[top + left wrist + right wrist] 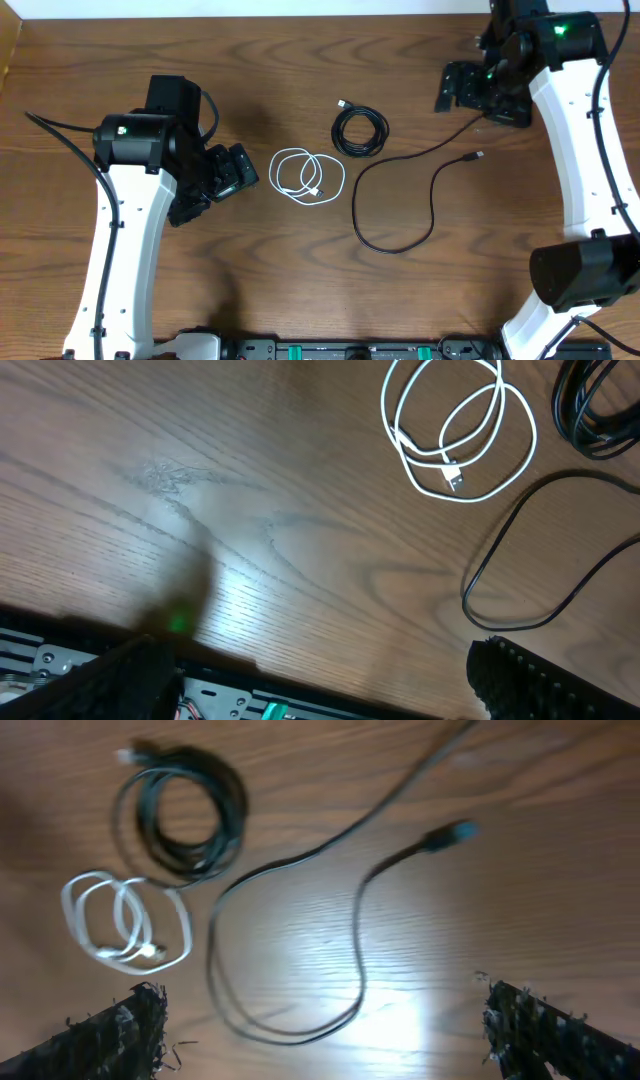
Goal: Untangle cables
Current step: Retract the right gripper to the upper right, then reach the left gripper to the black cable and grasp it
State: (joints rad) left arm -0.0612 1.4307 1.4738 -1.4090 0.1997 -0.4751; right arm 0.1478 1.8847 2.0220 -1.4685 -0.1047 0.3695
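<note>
Cables, three, mid-table (250,270): white cable (308,176) being kept coiled; coiled black cable (360,131) being laid just beside, apart; loose black cable (400,205) being spread openly, likely for separation. Left gripper (245,172), right gripper (452,88): jaws being held apart, empty, flanking. Nothing is being seen obstructing.

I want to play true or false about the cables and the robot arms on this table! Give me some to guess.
1. The white cable touches no other cable. True.
2. The left end effector holds the white cable. False: it is open and empty, beside that cable.
3. Two black ones lie on the table. True: a coiled black cable and a loose black cable.
4. The coiled black cable lies on top of the white cable. False: they lie apart, side by side.
</note>
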